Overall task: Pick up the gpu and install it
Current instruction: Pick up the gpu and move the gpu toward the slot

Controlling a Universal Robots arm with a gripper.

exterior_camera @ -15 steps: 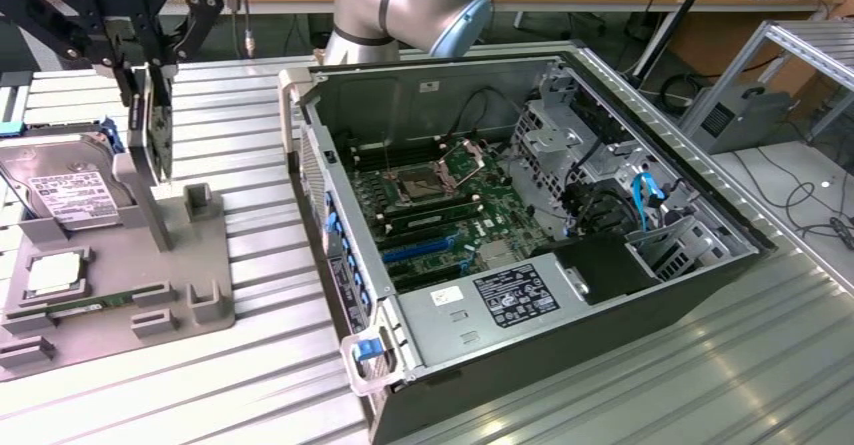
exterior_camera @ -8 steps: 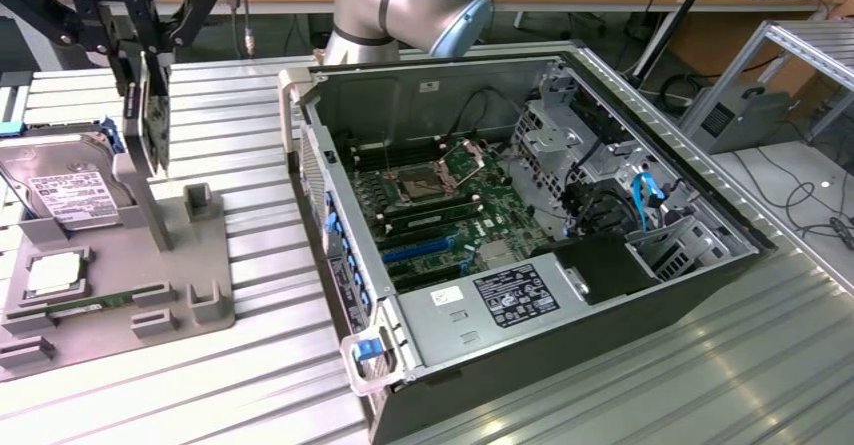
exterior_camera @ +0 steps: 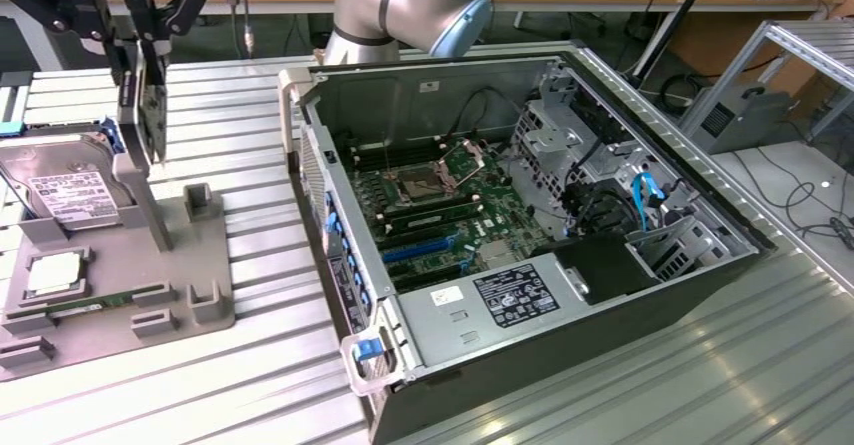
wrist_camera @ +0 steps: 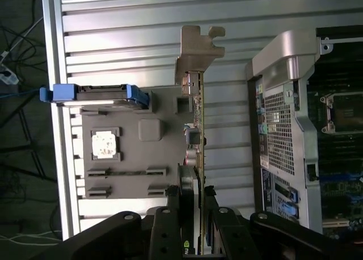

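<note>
Above grey tray (exterior_camera: 187, 265) | jaws pinching gpu (exterior_camera: 155, 115) | hard drive (exterior_camera: 60, 190) beside | open computer case (exterior_camera: 400, 90) near

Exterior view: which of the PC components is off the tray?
The gpu, the thin dark card with a silver bracket, hangs clamped in the gripper over the grey tray. The hard drive, the processor and the memory stick sit in it.

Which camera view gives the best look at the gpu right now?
The wrist view: the gpu runs edge-on across the picture, from the end effector clamped on it to its silver bracket. The exterior view shows it as a thin dark slab hanging above the grey tray at that view's left.
</note>
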